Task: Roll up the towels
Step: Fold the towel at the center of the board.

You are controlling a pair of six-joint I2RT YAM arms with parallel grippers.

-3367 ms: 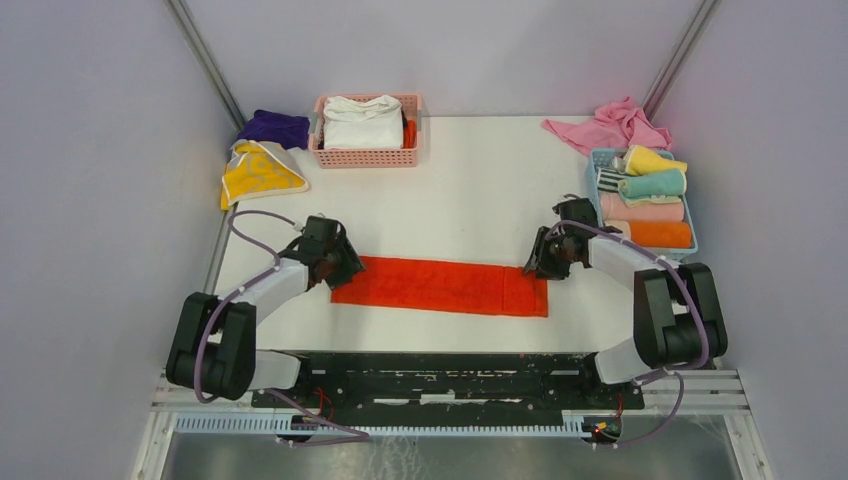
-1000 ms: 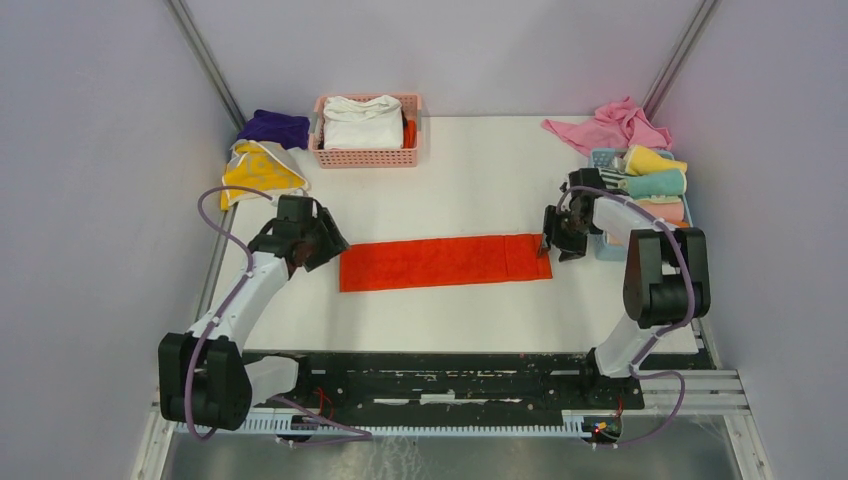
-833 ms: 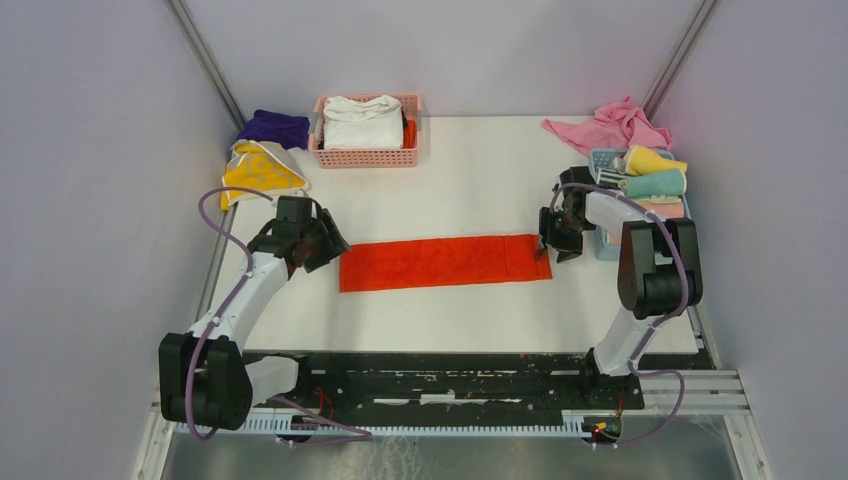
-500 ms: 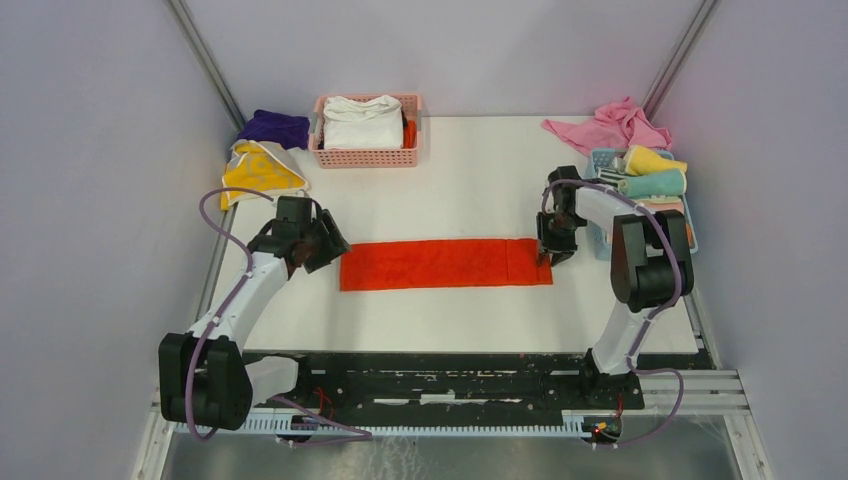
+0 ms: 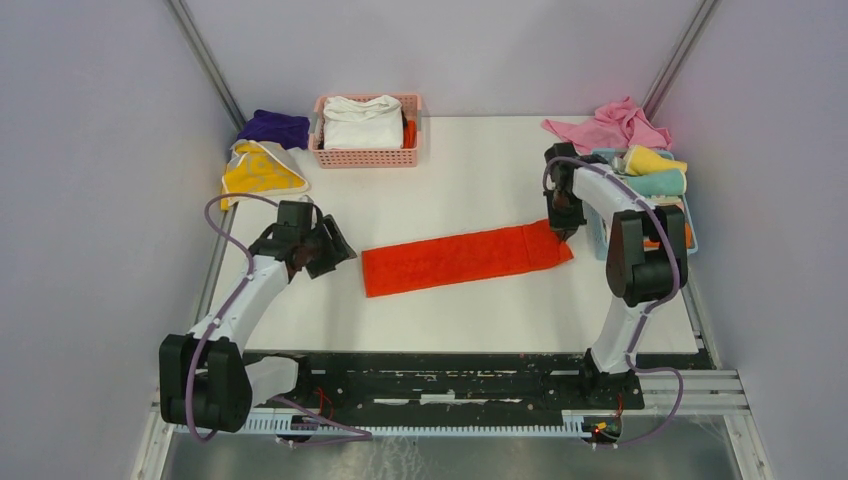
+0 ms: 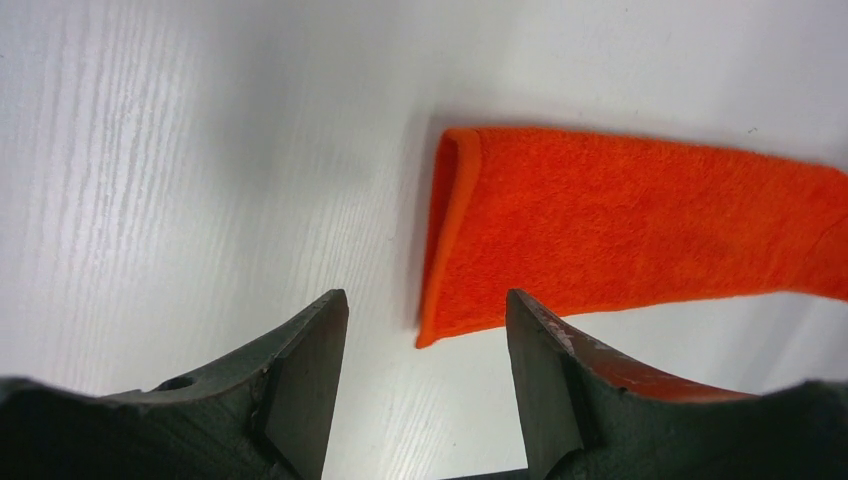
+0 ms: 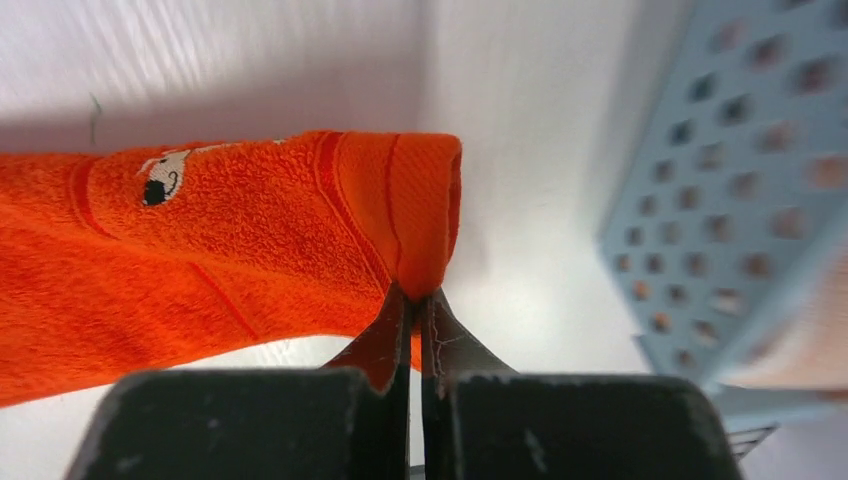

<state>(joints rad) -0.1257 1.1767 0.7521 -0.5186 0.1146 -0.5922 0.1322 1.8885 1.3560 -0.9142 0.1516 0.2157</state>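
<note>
Your right fingers (image 7: 385, 345) are clamped on the right end of the orange-red towel (image 5: 465, 258), which lies flat on the surface (image 5: 470, 180), long axis left to right. Your left fingers (image 6: 300, 380) stand apart, empty, near its free left end.

Left end effector (image 6: 425, 312) is hovering low, jaws parted; right end effector (image 7: 415, 300), arm reaching far forward, is pinching orange towel (image 7: 200, 250) end.

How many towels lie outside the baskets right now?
4: the orange-red towel mid-table, its right end pinched by the right gripper; a pink towel back right; a purple towel and a yellow towel back left. The pink basket may hide more.
</note>
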